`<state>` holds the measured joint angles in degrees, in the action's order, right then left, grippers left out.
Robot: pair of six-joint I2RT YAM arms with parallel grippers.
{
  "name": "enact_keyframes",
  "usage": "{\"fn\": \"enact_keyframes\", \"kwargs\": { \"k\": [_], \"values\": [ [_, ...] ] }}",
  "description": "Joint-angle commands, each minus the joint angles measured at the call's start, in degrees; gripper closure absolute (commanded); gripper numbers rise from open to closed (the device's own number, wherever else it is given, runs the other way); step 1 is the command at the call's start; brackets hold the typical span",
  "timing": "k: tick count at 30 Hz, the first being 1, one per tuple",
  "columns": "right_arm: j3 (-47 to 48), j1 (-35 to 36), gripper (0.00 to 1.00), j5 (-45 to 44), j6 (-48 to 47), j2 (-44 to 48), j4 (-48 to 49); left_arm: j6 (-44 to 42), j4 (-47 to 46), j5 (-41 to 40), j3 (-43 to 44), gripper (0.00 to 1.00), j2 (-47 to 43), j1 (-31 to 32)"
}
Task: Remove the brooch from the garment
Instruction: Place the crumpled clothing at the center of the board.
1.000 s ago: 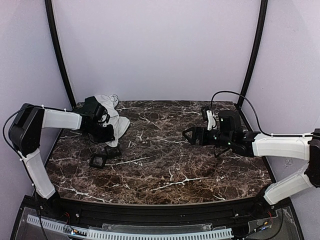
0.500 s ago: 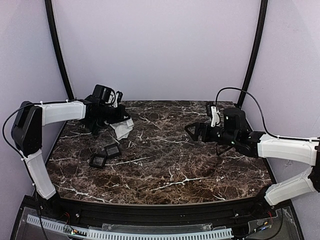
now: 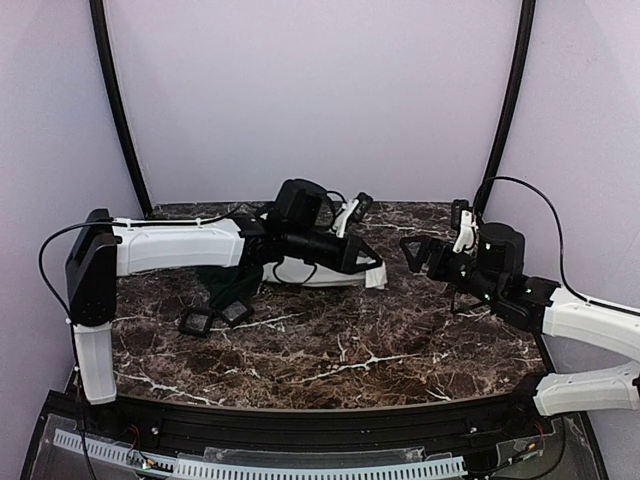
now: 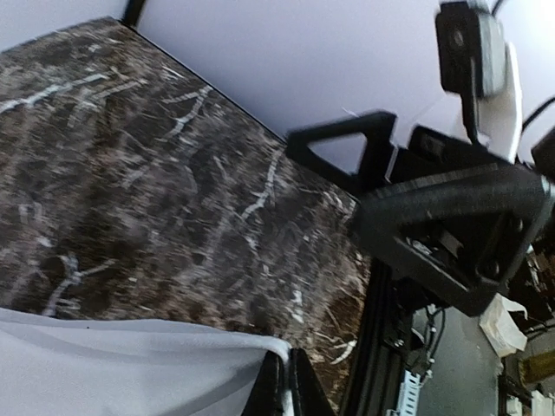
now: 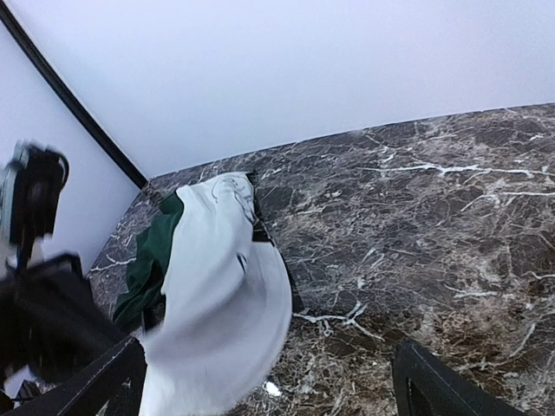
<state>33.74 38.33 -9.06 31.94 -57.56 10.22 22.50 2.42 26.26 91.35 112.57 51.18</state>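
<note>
The brooch cannot be made out on the garment [image 3: 325,272], a white T-shirt with green trim stretched across the far side of the marble table [image 3: 400,340]. The left gripper [image 4: 284,394] pinches its edge tight; the right gripper [image 3: 412,255] hangs near, fingers wide. So thin a hold could slip, likely folding cloth over the pin.
</note>
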Motion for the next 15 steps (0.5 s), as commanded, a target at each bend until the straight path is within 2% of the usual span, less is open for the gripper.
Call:
{"fn": "enact_keyframes", "kwargs": {
  "k": [1,2,3,5,7,9,12,15],
  "values": [
    [-2.2,0.4,0.01,-6.7,2.1,4.8,-0.8,0.4,-1.7,4.5,0.4,0.82,-0.8,2.6],
    [-2.5,0.4,0.01,-7.1,2.2,5.4,-1.2,0.2,-0.8,3.8,0.0,0.75,-1.2,2.7],
    [-2.6,0.4,0.01,-7.4,2.2,5.8,-1.8,-0.8,-0.4,3.2,-1.0,0.61,-2.2,2.7],
    [-2.5,0.4,0.01,-7.7,2.4,6.0,-3.4,-2.4,1.0,0.7,-3.1,0.43,-4.5,2.6],
    [-2.0,0.4,0.01,-7.4,2.6,5.3,-5.2,-4.1,2.9,-4.3,-5.4,0.31,-7.5,2.6],
    [-1.5,0.4,0.01,-6.4,3.0,4.0,-6.9,-5.4,5.0,-9.1,-8.0,0.23,-10.8,2.3],
    [-0.6,0.4,0.02,-4.3,3.9,1.3,-9.8,-4.6,7.7,-15.1,-12.8,0.16,-15.2,0.5],
    [-0.2,0.7,0.07,-0.3,5.5,-2.6,-12.2,-0.9,8.4,-18.8,-20.7,0.12,-20.1,-5.8]
  ]
}}
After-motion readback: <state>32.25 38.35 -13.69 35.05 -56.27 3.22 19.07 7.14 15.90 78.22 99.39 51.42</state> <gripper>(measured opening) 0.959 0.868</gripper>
